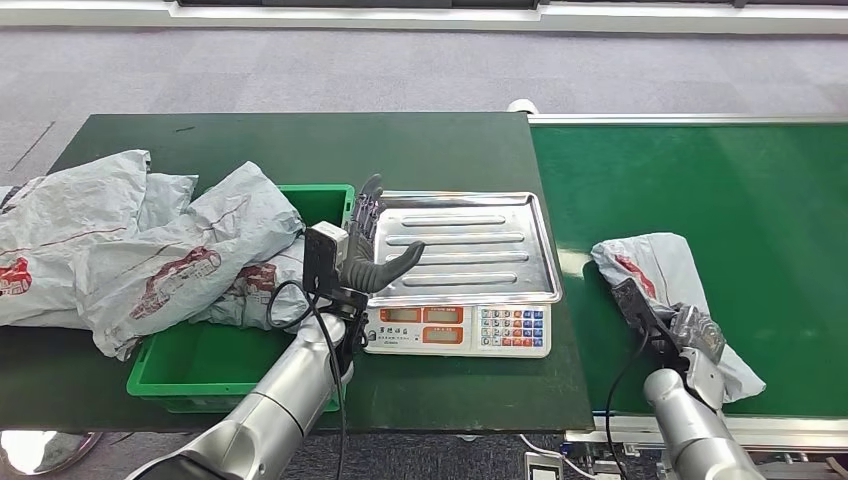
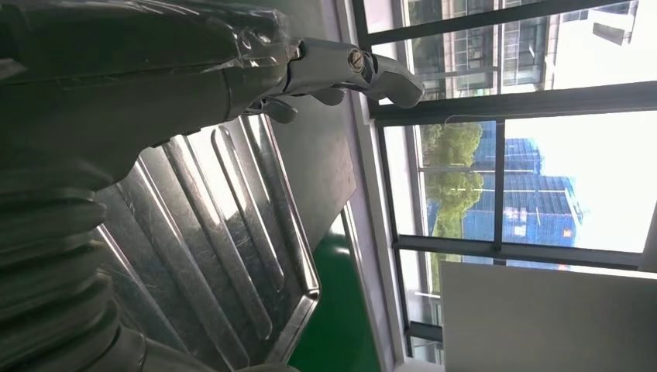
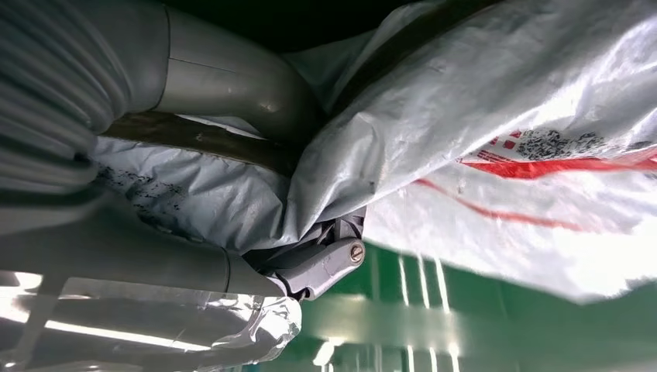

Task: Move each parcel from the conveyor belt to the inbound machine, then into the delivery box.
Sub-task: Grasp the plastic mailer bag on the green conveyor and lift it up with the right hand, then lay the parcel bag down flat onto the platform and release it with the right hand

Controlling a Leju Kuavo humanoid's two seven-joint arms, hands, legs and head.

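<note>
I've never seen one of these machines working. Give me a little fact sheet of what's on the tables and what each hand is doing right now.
conveyor belt: green, on the right
parcel on belt: grey bag with red print
right hand: grips that parcel
scale: its steel tray holds nothing
left hand: open, fingers spread at the tray's left edge, holding nothing
green bin: left of the scale
grey parcels: heaped over the bin and the dark table

grey carpet floor (image 1: 300, 70), windows w/ bldgs outside (image 2: 534, 186)
</note>
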